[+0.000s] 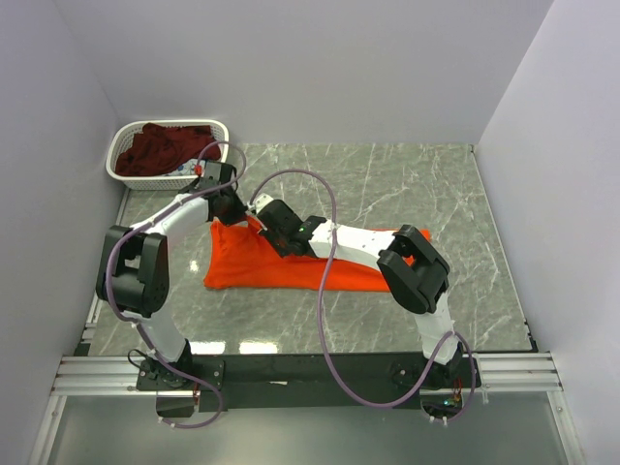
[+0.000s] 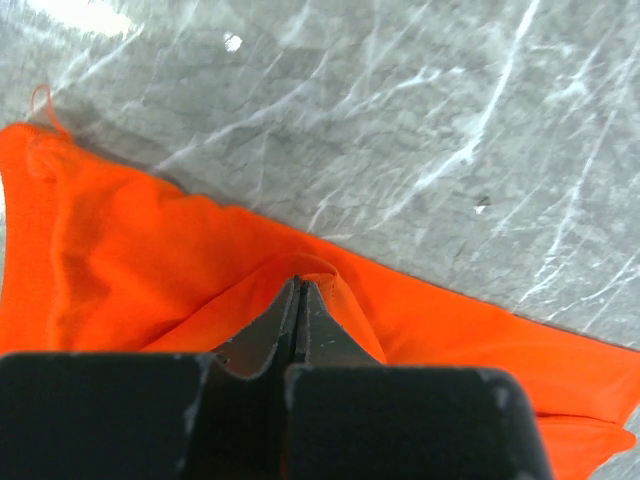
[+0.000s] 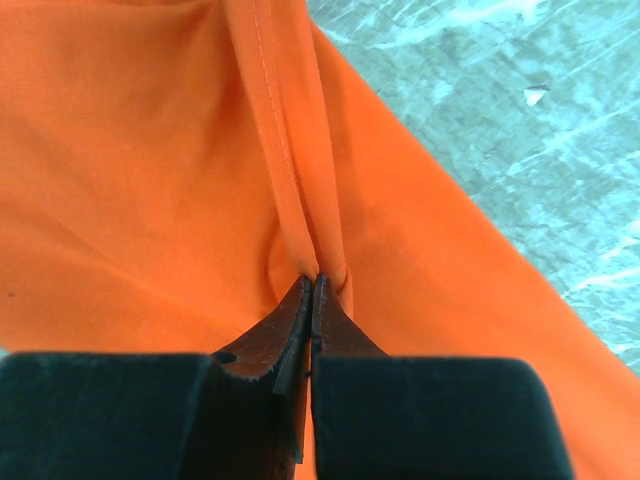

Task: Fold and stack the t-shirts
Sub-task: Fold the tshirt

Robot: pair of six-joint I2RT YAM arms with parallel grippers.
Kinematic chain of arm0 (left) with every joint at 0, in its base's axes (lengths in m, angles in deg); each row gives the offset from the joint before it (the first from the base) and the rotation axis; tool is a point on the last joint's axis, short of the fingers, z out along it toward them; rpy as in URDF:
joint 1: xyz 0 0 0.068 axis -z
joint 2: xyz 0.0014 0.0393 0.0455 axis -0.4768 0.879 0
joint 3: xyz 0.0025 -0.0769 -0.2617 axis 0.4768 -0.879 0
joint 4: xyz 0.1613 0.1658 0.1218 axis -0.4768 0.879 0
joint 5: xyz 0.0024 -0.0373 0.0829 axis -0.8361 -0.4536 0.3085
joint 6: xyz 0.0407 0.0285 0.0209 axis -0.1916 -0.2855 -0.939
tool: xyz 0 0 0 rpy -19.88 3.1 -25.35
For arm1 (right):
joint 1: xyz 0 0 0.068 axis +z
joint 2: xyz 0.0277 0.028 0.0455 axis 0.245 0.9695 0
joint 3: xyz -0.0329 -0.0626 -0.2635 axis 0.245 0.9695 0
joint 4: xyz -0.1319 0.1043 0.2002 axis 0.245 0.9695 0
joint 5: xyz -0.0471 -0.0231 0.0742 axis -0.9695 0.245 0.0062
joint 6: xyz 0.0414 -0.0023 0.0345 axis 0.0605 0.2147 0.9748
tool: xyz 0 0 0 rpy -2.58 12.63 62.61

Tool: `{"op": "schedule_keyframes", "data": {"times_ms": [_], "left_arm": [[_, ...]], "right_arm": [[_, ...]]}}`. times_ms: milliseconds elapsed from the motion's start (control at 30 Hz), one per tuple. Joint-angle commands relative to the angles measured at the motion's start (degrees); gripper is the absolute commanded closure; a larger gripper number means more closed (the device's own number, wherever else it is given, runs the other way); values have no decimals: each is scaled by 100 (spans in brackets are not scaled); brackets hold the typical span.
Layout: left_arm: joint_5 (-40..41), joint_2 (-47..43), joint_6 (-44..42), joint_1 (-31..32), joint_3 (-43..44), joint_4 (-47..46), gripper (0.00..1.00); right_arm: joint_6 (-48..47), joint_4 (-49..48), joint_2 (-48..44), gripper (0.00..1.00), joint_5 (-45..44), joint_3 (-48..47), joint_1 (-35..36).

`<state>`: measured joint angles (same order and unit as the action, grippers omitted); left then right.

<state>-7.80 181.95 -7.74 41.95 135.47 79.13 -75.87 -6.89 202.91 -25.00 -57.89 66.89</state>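
Note:
The bright orange t-shirt [image 1: 252, 266] lies partly folded on the marble table, stretching from left of centre to under the right arm. Both grippers meet at its far left corner. My left gripper [image 1: 239, 211] is shut on a raised fold of the orange cloth [image 2: 120, 270], with the jaws pressed together at the tip [image 2: 300, 284]. My right gripper [image 1: 263, 223] is shut on a hemmed strip of the same shirt [image 3: 120, 150], pinched at its tip [image 3: 313, 282]. The dark maroon t-shirt [image 1: 165, 148] lies bunched in the basket.
The white lattice basket [image 1: 123, 143] stands at the far left corner against the wall. The grey marble tabletop [image 1: 387, 184] shows beyond and right of the shirt. White walls close in on the left, back and right. The right arm's forearm [image 1: 358, 240] lies over the shirt.

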Motion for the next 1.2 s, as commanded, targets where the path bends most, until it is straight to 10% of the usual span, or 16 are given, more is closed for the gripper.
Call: {"op": "schedule_keyframes", "data": {"times_ms": [0,1167], "left_arm": [[195,-146,-244,6,423,-24,99],[362,-462,-244,15,223,556,99]], "right_arm": [[-222,111,-278,99,-291,-77,-41],[-486,674,-445,98,-353,-191,222]]}}
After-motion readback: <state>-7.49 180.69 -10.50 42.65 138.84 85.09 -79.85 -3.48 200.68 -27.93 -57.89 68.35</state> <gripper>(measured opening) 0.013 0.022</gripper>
